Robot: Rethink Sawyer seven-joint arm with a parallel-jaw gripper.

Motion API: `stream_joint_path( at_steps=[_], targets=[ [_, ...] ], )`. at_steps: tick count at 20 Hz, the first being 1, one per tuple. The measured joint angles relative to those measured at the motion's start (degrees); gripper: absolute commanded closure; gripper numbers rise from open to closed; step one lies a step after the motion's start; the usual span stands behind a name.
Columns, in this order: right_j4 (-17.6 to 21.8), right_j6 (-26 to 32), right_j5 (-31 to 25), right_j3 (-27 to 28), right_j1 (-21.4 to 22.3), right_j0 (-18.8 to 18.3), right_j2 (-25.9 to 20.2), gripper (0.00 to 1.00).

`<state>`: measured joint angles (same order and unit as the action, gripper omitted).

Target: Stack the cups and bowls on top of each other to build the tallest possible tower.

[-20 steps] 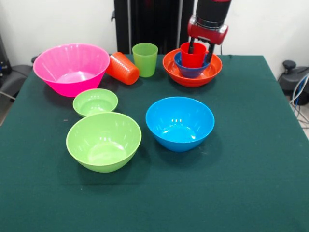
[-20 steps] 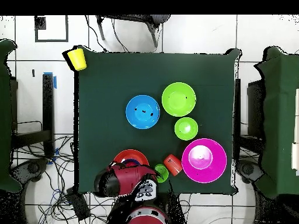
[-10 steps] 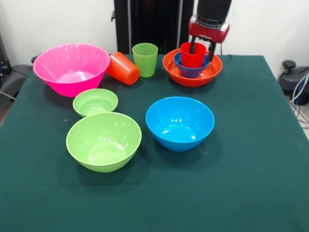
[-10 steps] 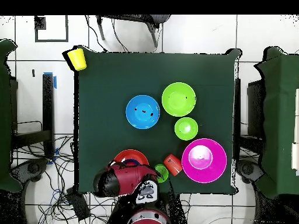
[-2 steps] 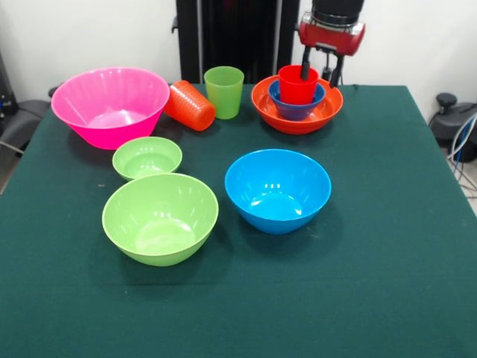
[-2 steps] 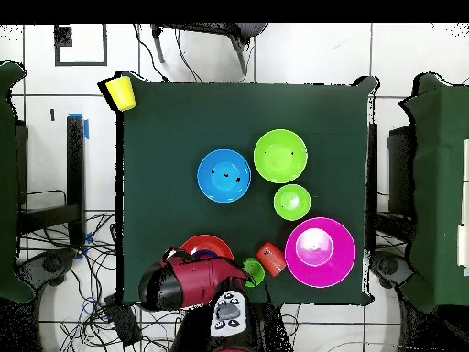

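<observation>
The tower stands at the table's back right: a wide orange bowl [image 5: 262, 104] holds a small dark blue bowl [image 5: 296, 111], and a red cup [image 5: 296, 86] stands upright in that. My gripper [image 5: 319, 73] hangs open just above and to the right of the red cup, holding nothing. A large blue bowl [image 5: 277, 190], a large green bowl [image 5: 160, 218] and a small green bowl [image 5: 147, 156] sit mid-table. The huge pink bowl [image 5: 110, 104] is at the back left. Beside it an orange cup [image 5: 190, 105] lies on its side, and a light green cup [image 5: 223, 91] stands upright.
In the overhead view the red arm [image 6: 183, 284] covers part of the orange bowl [image 6: 206, 244] and hides the gripper. A yellow cup [image 6: 120, 92] sits at the table's far left corner there. Cables lie on the floor by the base.
The gripper has lifted off the red cup and moved right and upward. The cup stays in the dark blue bowl.
</observation>
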<state>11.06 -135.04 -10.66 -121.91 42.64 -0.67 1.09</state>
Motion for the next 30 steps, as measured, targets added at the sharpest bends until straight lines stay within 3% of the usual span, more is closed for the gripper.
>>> stream_joint_path(
  at_steps=[14,25,30],
  targets=[
    [-0.59,0.0,-3.55,-0.29,4.33,-1.76,-2.68,0.0],
    [-3.28,0.0,-2.09,2.28,1.62,4.3,-2.47,0.0],
    [-4.54,0.0,-1.78,5.3,0.04,4.71,-2.45,0.0]
  ],
)
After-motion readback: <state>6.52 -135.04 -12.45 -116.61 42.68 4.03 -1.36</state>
